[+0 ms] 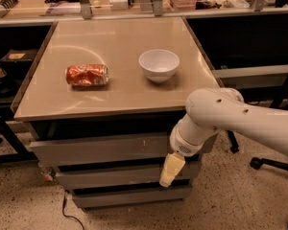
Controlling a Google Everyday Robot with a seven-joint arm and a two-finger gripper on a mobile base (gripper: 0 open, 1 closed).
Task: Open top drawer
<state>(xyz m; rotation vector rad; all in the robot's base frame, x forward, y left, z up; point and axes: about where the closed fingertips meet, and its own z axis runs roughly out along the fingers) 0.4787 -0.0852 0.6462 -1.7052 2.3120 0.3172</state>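
Note:
The top drawer (96,150) is the widest of three flat grey fronts under the tan tabletop, with small white scuff marks right of centre. It stands a little forward of the tabletop edge. My gripper (169,174) hangs from the white arm (230,121) that comes in from the right. Its cream-coloured tip points down in front of the drawer stack's right side, below the top drawer's lower edge and over the middle drawer (115,175). It holds nothing that I can see.
A crushed red can (87,75) lies on the tabletop (115,42) at the left and a white bowl (159,65) stands at the right. A bottom drawer (125,197), a floor cable (67,213) and chair legs (271,163) are nearby. Cluttered benches line the back.

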